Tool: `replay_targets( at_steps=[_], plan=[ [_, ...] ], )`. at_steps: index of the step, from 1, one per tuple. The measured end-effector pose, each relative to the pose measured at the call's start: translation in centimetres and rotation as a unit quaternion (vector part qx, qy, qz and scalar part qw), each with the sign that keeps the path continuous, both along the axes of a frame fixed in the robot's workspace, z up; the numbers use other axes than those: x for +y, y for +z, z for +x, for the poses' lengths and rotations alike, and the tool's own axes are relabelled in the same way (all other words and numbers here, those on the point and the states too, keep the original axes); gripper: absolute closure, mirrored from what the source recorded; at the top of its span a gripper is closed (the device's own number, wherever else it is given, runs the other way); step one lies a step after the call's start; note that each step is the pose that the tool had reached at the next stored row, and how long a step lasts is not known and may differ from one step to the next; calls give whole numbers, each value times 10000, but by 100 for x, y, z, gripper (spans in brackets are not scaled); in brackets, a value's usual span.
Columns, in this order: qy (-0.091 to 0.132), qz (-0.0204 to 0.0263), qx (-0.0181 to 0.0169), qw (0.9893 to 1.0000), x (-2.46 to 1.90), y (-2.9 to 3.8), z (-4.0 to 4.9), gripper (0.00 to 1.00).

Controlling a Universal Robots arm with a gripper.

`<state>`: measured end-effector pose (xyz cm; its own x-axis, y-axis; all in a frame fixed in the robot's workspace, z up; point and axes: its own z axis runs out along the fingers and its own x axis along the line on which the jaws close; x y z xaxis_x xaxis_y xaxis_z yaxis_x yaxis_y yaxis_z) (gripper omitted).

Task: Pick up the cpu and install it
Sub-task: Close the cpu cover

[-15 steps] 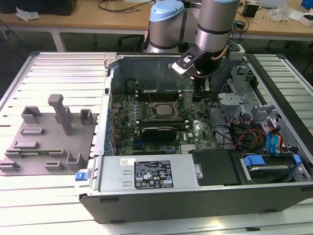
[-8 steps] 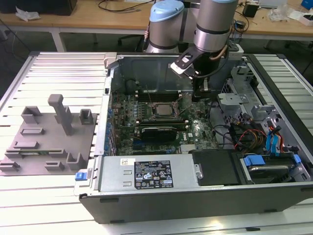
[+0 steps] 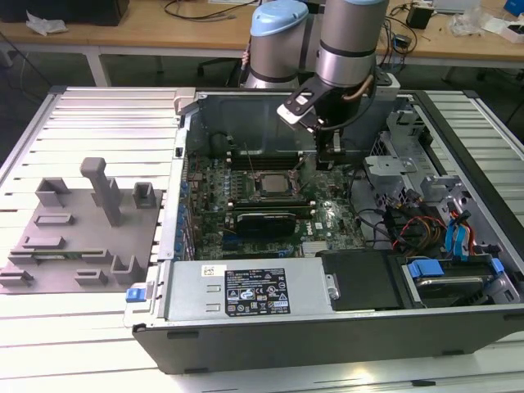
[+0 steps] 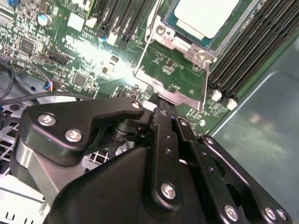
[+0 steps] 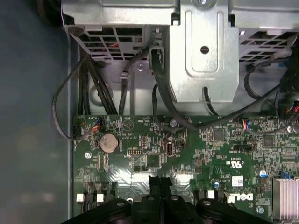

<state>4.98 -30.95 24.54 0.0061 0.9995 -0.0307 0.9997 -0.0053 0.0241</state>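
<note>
Silvery cpu (image 4: 205,16) seated — pincer (image 4: 161,109) beside.

Setup's on a pale slatted metal workbench (image 3: 106,106), its ribs running across the exterior view and catching a soft, even light with no hard shadows. Behind it there's a long wooden desk (image 3: 164,33) on white legs (image 3: 98,67). It has black cables (image 3: 196,10) looped on top and a crumpled bit of paper (image 3: 45,24) toward the exterior view's left. Under the desk the floor (image 3: 41,74) looks dark grey, maybe carpet, hard to say.
</note>
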Motion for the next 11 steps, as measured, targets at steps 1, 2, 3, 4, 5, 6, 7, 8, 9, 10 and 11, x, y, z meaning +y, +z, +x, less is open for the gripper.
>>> replay_targets(
  at_steps=[1, 2, 3, 4, 5, 6, 7, 8, 9, 10, 11],
  plan=[
    [0, 0, -21, 10000, 1, 2, -37, 89],
    [0, 0, -35, 10000, 1, 2, -58, 89],
    [0, 0, -52, 10000, 2, 3, -84, 89],
    [0, 0, -75, 10000, 3, 3, -117, 89],
    [0, 0, -87, 10000, 4, 3, -137, 89],
    [0, 0, -101, 9999, 6, 4, -161, 89],
    [-1, -1, -125, 9999, 8, 5, -195, 89],
    [0, 0, -140, 9999, 10, 5, -215, 89],
    [0, 1, -162, 9999, 15, 4, -242, 89],
    [-1, 0, -179, 9998, 19, 5, -264, 89],
    [0, 0, -214, 9998, 27, 6, -308, 89]
  ],
)
